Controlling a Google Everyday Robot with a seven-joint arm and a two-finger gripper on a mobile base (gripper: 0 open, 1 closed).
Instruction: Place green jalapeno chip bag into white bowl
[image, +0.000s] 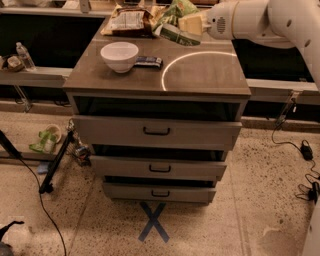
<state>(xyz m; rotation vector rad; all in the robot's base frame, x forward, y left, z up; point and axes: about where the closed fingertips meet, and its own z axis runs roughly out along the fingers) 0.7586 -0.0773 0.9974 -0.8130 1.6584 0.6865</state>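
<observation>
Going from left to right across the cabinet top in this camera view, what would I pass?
white bowl → dark blue bar wrapper → green jalapeno chip bag, held up over the back of the top → gripper, closed on the bag's right side.

Glossy white robot arm (260, 20), thick and rounded; small dark screw holes dot its shell; a round patch of tiny dots marks the wrist; pale yellow gripper (192, 23) at top of view, over the cabinet's (200, 75) far edge, clamped on the green jalapeno chip bag (172, 30).
</observation>
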